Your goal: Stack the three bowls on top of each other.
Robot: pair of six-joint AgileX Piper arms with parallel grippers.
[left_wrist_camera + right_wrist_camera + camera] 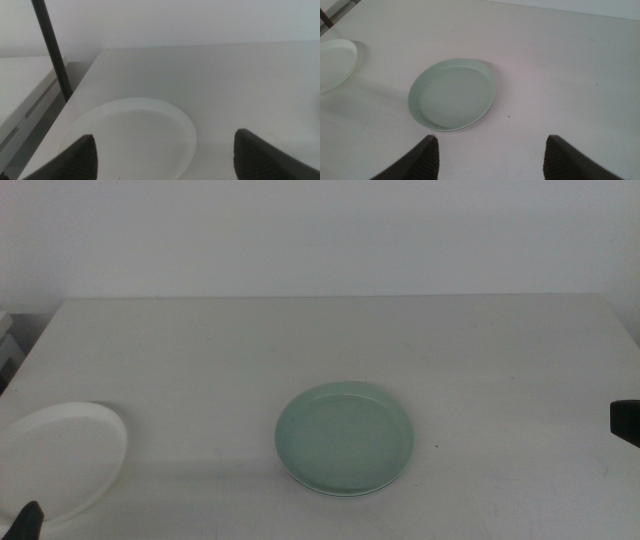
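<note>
Mint bowl [345, 438] mid-table, white bowl [58, 460] near left edge. Left gripper [165, 150] and right gripper [487, 155] both spread wide, holding nothing.

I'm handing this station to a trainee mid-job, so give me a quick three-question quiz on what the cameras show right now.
1. True or false: the white bowl sits on top of the green bowl.
2. Which bowl lies nearer the left pincer? A) green B) white
3. Fill in: both pincers are ____, holding nothing.

Key
1. False: the white bowl lies apart, near the table's left edge; a pale rim, probably another bowl, shows under the green one.
2. B: the left wrist view shows it between the jaws.
3. Open: the right pincer likewise, facing the green bowl.
</note>
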